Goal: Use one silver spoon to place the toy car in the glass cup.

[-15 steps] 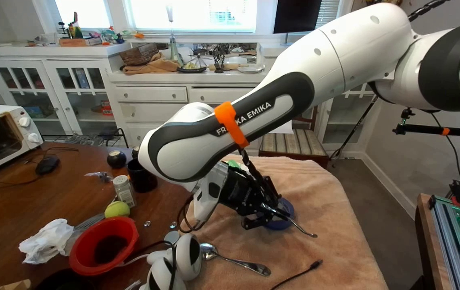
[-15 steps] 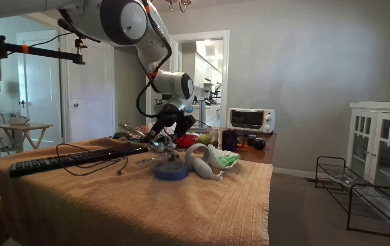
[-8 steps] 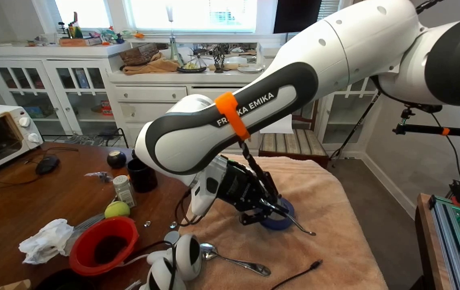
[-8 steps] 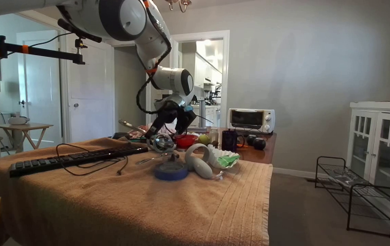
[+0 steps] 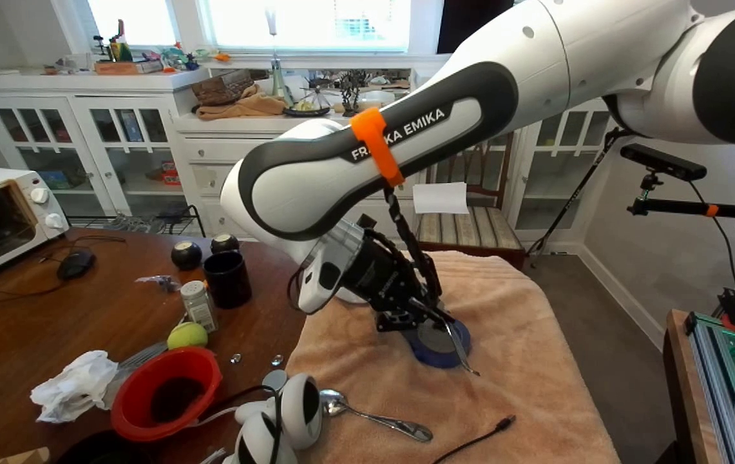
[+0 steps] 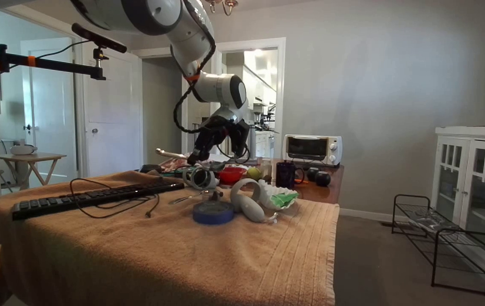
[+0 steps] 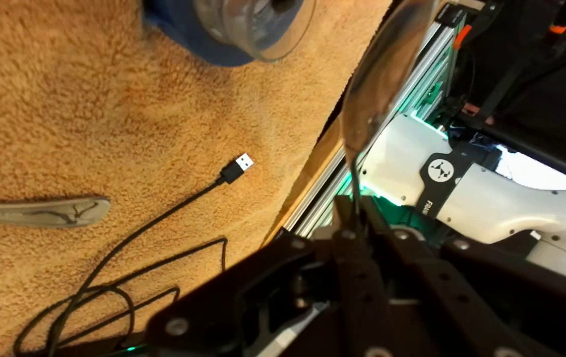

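Tool [image 7: 357, 204] clamped on one silver spoon [image 7: 382, 82], the arm [image 5: 309, 190] had risen a little over the peach cloth [image 5: 522, 335] since half a second before, and the spoon had swung with it. Slim and shiny, it jutted beyond the tool, apart from the clear glass cup [image 7: 265, 32] at the blue tape ring [image 7: 193, 37]. In an exterior view the arm sloped down, then doubled back toward the ring.

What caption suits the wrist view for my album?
Gripper shut on a silver spoon, with a glass cup cut off at the top and a USB plug on the towel.
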Robot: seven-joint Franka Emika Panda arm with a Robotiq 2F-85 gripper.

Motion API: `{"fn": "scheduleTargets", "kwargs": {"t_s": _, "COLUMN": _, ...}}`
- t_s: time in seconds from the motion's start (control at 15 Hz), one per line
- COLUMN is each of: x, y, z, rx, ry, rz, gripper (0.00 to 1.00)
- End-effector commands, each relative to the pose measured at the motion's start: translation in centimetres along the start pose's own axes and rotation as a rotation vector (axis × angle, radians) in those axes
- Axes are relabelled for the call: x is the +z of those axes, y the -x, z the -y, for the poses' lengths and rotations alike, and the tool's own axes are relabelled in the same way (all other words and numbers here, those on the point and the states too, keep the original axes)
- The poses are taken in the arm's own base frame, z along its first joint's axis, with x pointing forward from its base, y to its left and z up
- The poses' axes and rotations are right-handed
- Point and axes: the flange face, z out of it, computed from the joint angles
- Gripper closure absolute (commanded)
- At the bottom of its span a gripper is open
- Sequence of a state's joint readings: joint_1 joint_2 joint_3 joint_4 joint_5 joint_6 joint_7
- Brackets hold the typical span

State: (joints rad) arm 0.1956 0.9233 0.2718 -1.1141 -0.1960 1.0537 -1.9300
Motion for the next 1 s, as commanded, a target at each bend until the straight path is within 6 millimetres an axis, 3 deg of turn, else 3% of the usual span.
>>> {"fn": "scheduleTargets", "kwargs": {"t_s": 0.0, "x": -0.8, "y": 1.7, "z": 3.0, "rx": 0.181, "ry": 0.087, "rz": -0.007, "gripper": 0.99}}
{"fn": "scheduleTargets", "kwargs": {"t_s": 0.4, "x": -2.2, "y": 7.0, "z": 7.4, "rx": 0.481, "ry": 0.23, "rz": 0.0, "gripper": 0.99}}
{"fn": "scheduleTargets", "kwargs": {"t_s": 0.6, "x": -1.6, "y": 9.7, "z": 9.2, "rx": 0.638, "ry": 0.282, "rz": 0.005, "gripper": 0.99}}
{"fn": "scheduleTargets", "kwargs": {"t_s": 0.93, "x": -0.1, "y": 12.0, "z": 12.1, "rx": 0.9, "ry": 0.314, "rz": 0.029, "gripper": 0.99}}
